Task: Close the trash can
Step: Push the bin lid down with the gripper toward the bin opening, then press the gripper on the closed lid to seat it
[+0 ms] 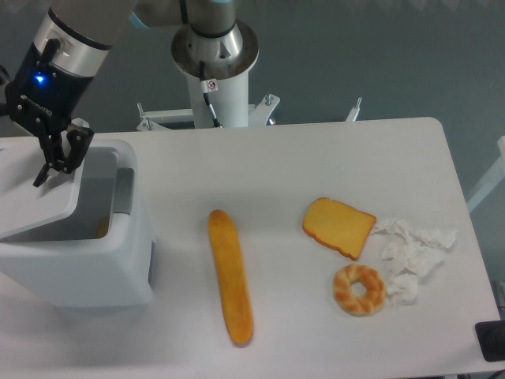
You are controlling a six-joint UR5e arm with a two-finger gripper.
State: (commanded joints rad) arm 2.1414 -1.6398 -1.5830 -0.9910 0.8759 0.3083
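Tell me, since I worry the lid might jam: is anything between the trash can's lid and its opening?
Nothing visible blocks it. The gripper is at the tilted lid of the trash can. The opening beneath shows only something small and orange deep inside, well below the rim. The long bread lies apart on the table.
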